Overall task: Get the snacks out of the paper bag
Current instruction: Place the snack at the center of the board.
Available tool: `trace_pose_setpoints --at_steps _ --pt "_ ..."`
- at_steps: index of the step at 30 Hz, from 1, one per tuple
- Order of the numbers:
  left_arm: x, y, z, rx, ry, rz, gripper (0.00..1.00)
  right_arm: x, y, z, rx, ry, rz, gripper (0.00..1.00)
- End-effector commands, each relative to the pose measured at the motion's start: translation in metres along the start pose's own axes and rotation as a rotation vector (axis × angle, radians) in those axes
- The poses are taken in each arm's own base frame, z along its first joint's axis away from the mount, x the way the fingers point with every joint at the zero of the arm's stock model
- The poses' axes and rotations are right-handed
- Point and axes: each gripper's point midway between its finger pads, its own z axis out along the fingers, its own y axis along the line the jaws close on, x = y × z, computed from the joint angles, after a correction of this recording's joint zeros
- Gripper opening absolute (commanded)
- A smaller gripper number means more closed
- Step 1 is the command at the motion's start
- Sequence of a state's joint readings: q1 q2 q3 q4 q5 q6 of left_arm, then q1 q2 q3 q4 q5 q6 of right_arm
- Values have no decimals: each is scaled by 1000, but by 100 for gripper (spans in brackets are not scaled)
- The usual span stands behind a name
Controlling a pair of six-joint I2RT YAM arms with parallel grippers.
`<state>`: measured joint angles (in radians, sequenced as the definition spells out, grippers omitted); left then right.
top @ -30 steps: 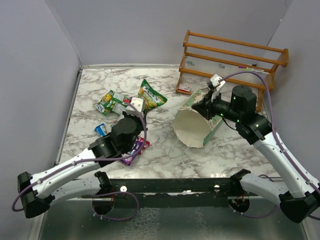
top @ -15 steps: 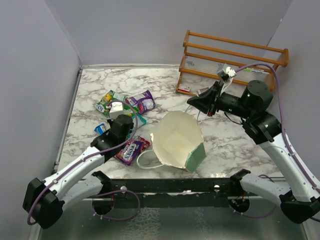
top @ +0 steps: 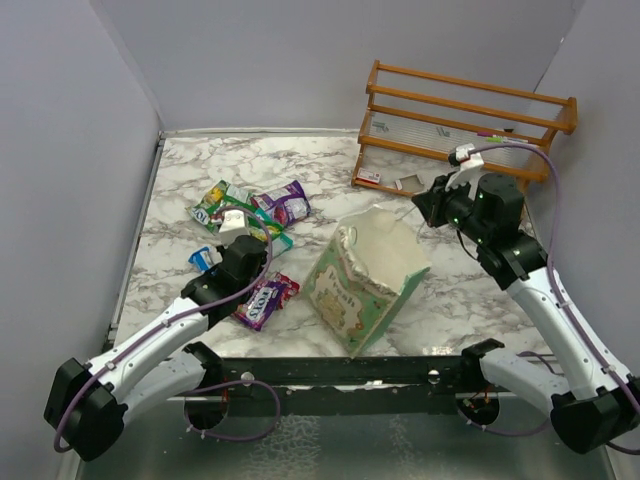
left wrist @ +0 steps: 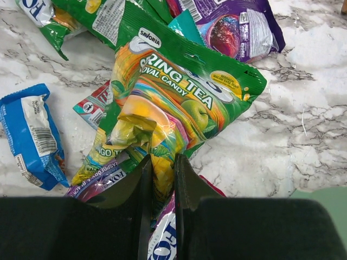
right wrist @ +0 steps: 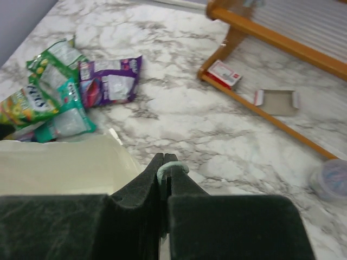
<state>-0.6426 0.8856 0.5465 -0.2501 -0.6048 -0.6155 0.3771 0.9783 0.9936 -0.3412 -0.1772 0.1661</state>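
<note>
Snacks (top: 283, 202) lie left of the upright paper bag (top: 355, 295); left gripper (left wrist: 161, 162) pinches one green packet (left wrist: 179, 103) (right gripper (right wrist: 164, 162), pressed together, nips the bag's handle).

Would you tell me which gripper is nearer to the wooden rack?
Right. The right gripper, holding the bag, is just in front of the rack; the left gripper is far off beyond the bag, pinching a green packet.
</note>
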Motion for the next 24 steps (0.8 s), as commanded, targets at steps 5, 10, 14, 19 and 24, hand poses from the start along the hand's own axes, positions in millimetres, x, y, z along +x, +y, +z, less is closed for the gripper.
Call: trace_pose_setpoints --at_steps 5,10,14,19,24 --pt "-11 -5 0 16 -44 -50 0 -37 -21 -36 128 -123 -57 2" --pt "-4 -2 4 8 -42 -45 9 -28 -9 -41 61 -107 -63 2" --pt "3 -7 7 19 -8 -31 32 -22 -1 -44 17 -102 -63 3" --pt "-10 -18 1 71 -16 -41 59 -32 8 -52 -20 -135 -73 12" --pt "-49 -31 -14 135 -96 -32 73 -50 23 -63 -85 -163 -82 37"
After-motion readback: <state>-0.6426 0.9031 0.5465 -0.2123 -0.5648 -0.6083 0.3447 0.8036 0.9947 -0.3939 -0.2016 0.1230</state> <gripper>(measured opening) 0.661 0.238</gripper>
